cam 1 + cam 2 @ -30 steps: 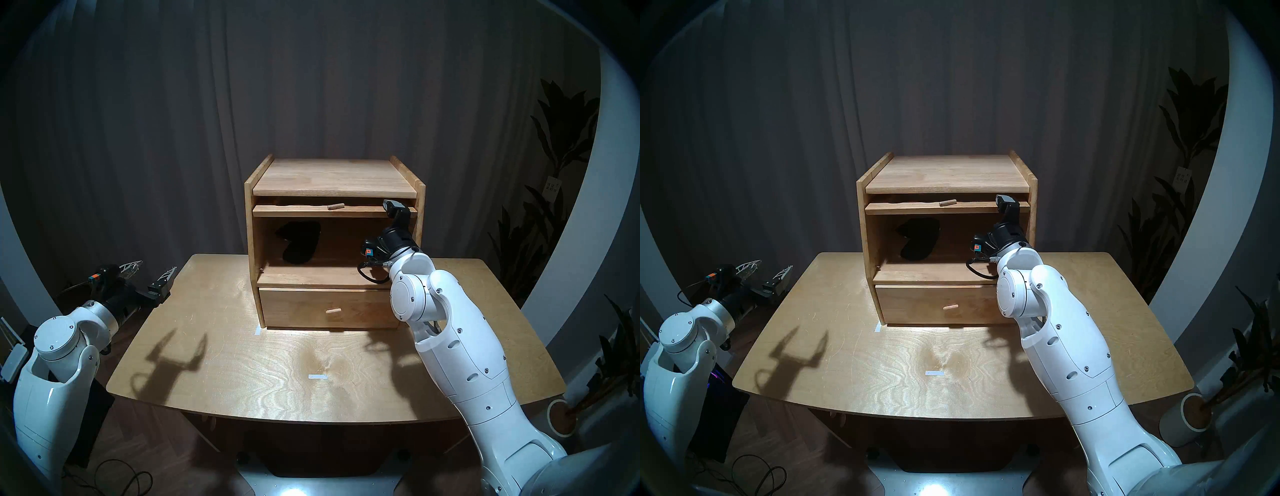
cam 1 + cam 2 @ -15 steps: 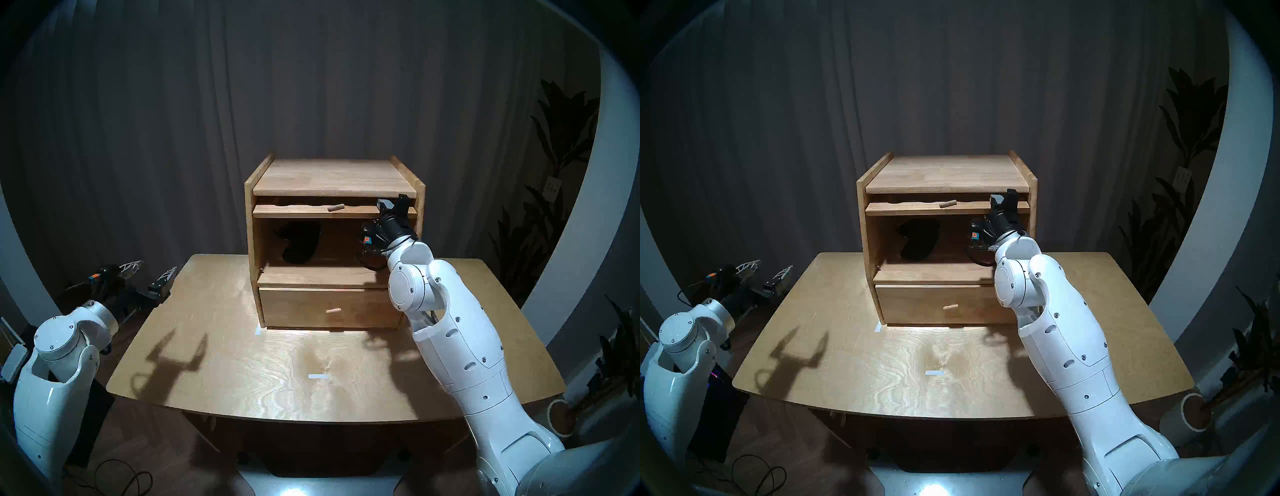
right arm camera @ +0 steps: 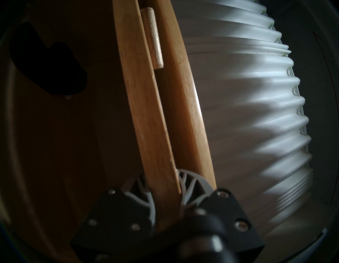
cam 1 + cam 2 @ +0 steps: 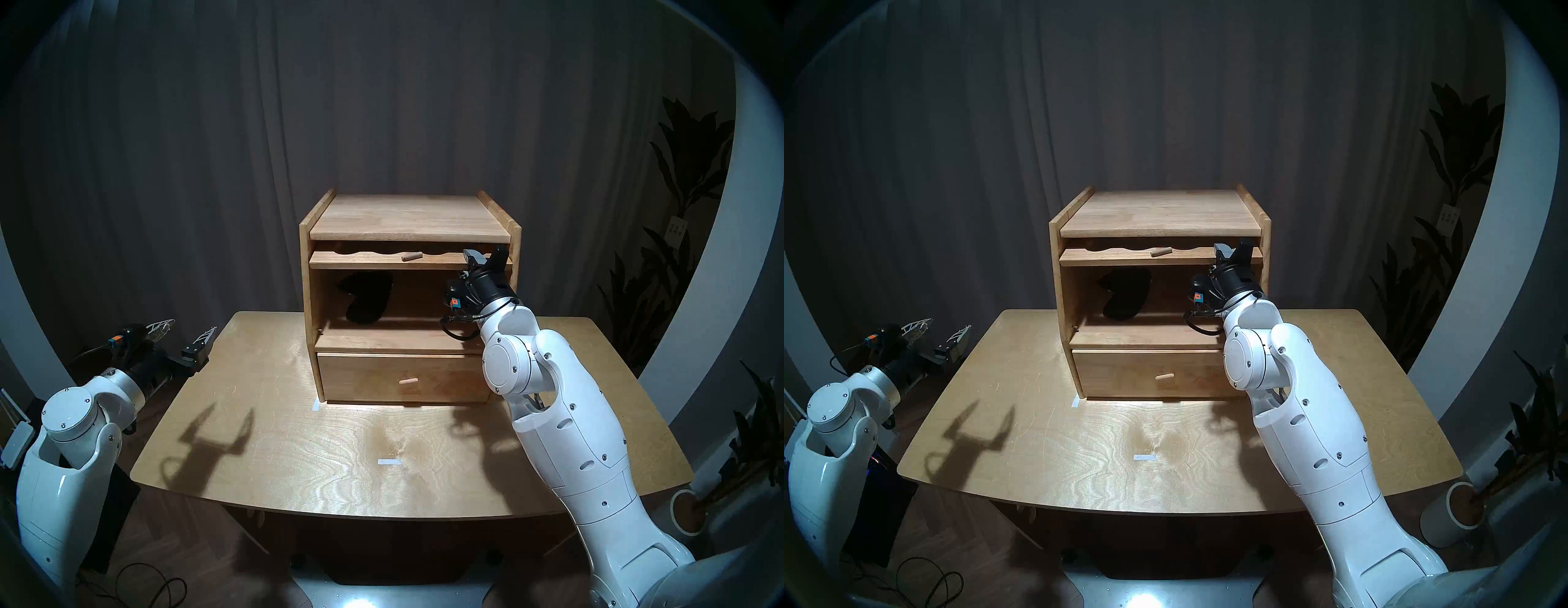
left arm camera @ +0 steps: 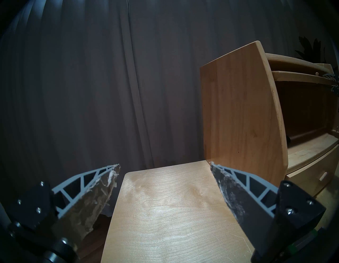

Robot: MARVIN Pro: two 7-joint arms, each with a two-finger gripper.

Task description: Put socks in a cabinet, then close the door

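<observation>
- My right gripper (image 3: 166, 185) is clamped on the wooden edge of the door (image 4: 382, 260), at that edge's right end; one finger (image 3: 190, 180) lies on the upper side, the other on the underside.
- The door is a flap lying nearly flat under the cabinet (image 4: 409, 297) top, its front edge pulled a little way out; its wavy cut-out edge shows just behind the gripped rail.
- The door's peg knob (image 4: 410, 255) sits on the same rail, to the left of my right gripper, apart from it.
- The socks (image 4: 367, 302) lie in the cabinet's middle compartment, below the door and to the left of my right gripper, toward the back wall; nothing touches them.
- The drawer (image 4: 403, 378) below the compartment is shut, its own knob (image 4: 408, 381) facing out.
- My left gripper (image 5: 165, 166) has its fingers spread wide and empty, held level over the left corner of the table (image 4: 297, 446), with the cabinet's side panel off to its right.
</observation>
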